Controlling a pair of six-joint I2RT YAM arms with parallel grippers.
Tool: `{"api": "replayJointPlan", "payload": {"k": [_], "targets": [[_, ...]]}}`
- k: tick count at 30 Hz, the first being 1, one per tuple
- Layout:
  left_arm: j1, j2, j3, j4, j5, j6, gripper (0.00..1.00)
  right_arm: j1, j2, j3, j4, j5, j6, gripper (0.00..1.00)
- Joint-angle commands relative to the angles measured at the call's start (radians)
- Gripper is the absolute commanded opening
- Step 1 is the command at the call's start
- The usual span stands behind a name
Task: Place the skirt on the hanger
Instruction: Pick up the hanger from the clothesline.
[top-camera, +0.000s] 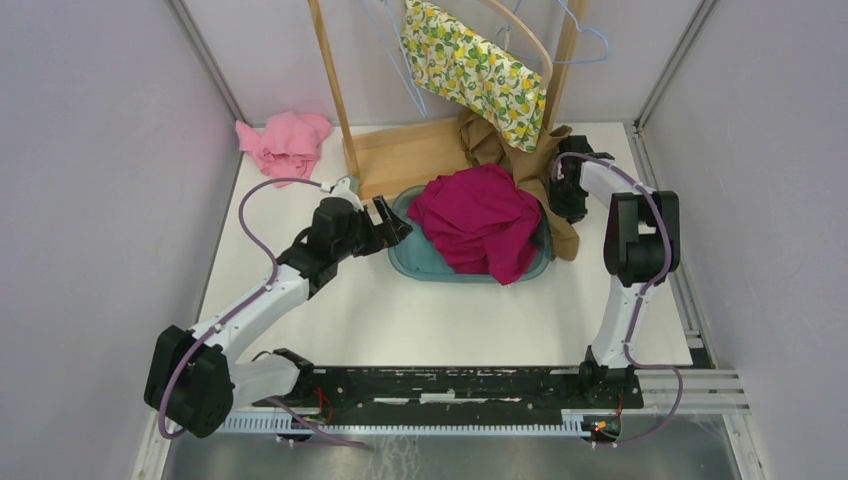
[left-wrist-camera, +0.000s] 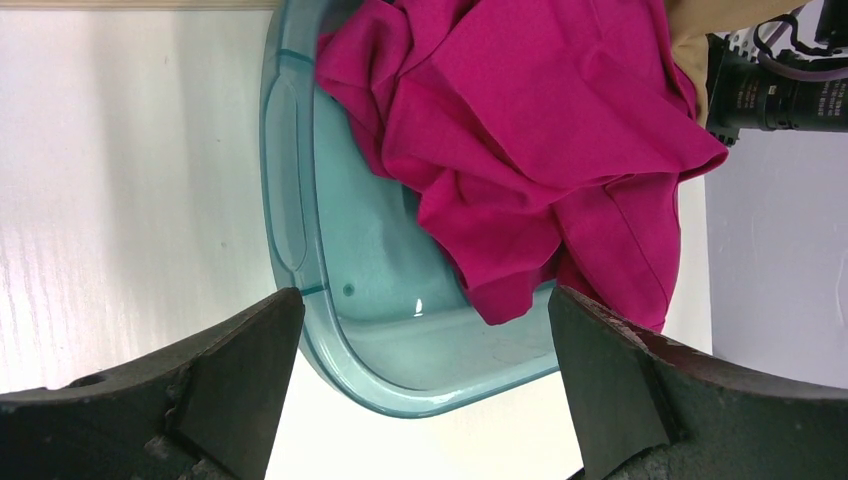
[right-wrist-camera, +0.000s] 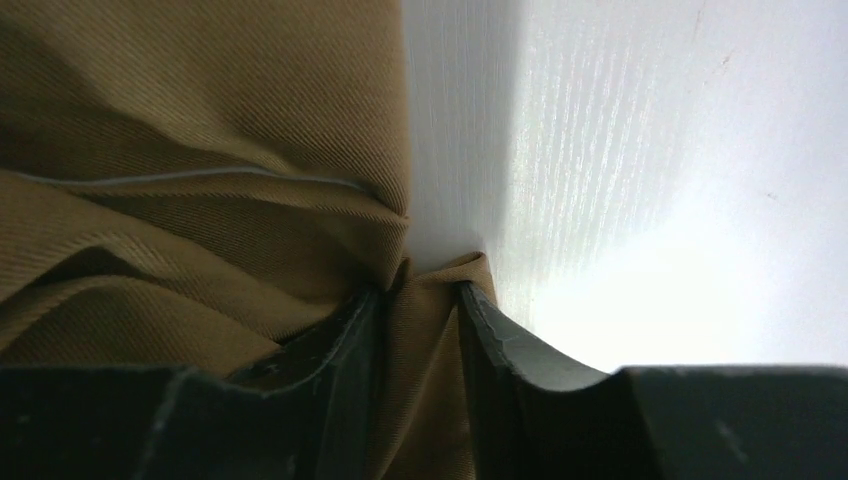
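Note:
A brown skirt (top-camera: 497, 143) lies crumpled at the foot of the wooden rack, behind and to the right of a teal basin (top-camera: 420, 264). My right gripper (top-camera: 556, 190) is partly open around a fold of the brown skirt's edge (right-wrist-camera: 200, 150); in the right wrist view the cloth is between the fingers (right-wrist-camera: 420, 300), just above the white table. My left gripper (top-camera: 393, 222) is open and empty at the basin's left rim; its wrist view (left-wrist-camera: 425, 305) shows the basin (left-wrist-camera: 300, 220) between the fingers. Light blue wire hangers (top-camera: 588, 42) hang on the rack.
A magenta garment (top-camera: 480, 222) fills the basin and also shows in the left wrist view (left-wrist-camera: 530, 120). A lemon-print garment (top-camera: 475, 65) hangs on a wooden hanger from the rack (top-camera: 335, 95). A pink cloth (top-camera: 285, 142) lies at the back left. Walls close both sides.

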Motion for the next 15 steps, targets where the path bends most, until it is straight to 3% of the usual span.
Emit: {"api": "replayJointPlan", "payload": {"k": [1,15], "targets": [[0.0,0.008,0.01,0.061,0.013,-0.018,0.99,-0.013,-0.053,-0.012,0.006,-0.043,0.041,0.43],[0.001,0.029,0.031,0.047,0.004,-0.009,0.99,-0.063,-0.335,0.043,-0.023,0.072,0.069,0.5]]}}
